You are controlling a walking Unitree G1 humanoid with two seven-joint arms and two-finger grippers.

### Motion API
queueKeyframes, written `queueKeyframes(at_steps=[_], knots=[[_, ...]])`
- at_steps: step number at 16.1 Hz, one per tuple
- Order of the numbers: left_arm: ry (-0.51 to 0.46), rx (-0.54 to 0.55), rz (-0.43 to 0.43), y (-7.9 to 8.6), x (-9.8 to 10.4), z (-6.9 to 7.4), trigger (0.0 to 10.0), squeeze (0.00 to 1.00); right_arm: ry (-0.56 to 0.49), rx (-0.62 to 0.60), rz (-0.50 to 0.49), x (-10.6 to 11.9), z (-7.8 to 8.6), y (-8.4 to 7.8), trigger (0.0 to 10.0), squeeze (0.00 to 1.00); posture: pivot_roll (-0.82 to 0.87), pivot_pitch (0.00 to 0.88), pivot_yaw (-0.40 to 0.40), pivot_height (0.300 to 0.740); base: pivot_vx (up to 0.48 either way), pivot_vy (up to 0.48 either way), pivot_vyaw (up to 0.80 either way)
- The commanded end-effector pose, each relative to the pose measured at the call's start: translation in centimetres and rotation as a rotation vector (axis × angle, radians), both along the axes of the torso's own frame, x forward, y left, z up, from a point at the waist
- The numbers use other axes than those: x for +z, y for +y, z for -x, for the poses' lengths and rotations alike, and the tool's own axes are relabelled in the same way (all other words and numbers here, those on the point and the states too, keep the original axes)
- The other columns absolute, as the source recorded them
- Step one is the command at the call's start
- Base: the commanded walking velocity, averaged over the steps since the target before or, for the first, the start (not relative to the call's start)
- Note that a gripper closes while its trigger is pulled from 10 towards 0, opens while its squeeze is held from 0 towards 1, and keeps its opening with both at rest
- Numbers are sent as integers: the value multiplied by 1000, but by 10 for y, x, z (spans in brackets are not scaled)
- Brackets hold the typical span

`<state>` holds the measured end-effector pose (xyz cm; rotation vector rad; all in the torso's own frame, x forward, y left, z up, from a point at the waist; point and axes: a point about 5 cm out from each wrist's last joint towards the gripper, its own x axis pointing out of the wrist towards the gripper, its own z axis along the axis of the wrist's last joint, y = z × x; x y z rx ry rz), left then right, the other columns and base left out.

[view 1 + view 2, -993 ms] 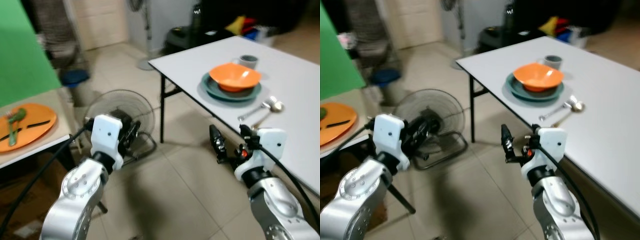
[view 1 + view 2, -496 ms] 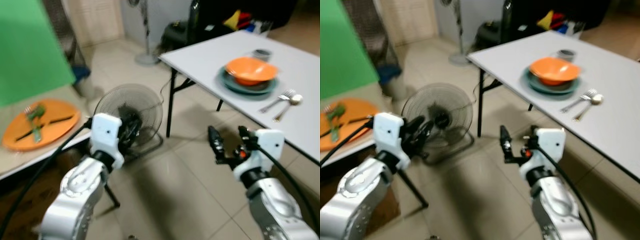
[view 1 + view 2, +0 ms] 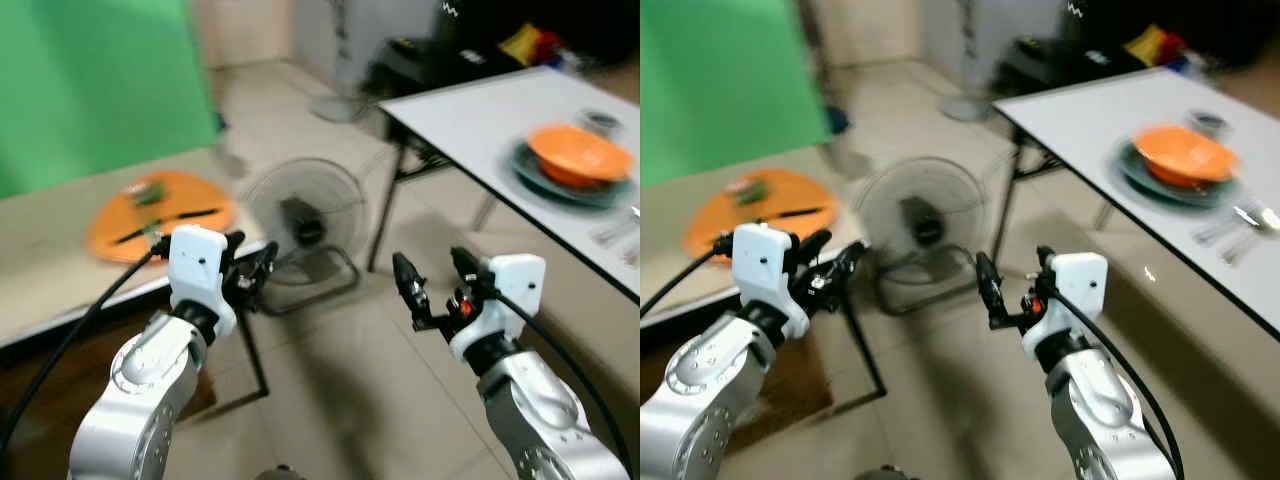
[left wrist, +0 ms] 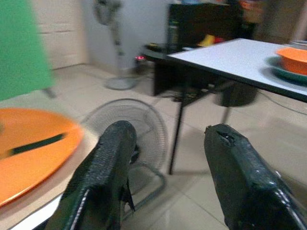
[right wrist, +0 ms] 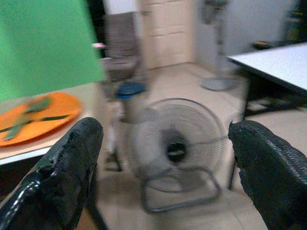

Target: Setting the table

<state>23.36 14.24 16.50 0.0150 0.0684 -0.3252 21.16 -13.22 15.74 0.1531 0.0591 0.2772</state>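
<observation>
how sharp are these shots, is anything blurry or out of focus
Eye views: motion blur throughout; the orange bowl and floor fan are smeared, while the left gripper and right gripper look crisper. Left wrist view: the orange tray is streaked, the white table fairly clear. Right wrist view: soft all over, fingers out of focus.

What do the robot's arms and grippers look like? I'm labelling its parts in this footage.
Both arms are rounded silver shells, each trailing a black cable. The left gripper and right gripper each have a boxy white wrist block and two long black fingers; the right one has a small red-orange spot.
</observation>
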Motion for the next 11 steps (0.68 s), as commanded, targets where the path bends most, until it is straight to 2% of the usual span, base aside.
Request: queueKeyframes(at_steps=[1, 4, 11], knots=[[-17, 16, -5, 1, 4, 1, 10000, 1000, 26, 21, -7, -4, 1, 1, 10000, 1000, 124, 0, 32, 740, 0, 0, 800], [-58, 0, -60, 1, 7, 0, 10000, 1000, 32, 61, -24, -4, 1, 3, 10000, 1000, 127, 0, 33, 740, 0, 0, 800], [-83, -14, -68, -1, 10, 0, 10000, 1000, 44, 140, -26, -5, 3, 7, 10000, 1000, 133, 0, 30, 740, 304, 0, 800]])
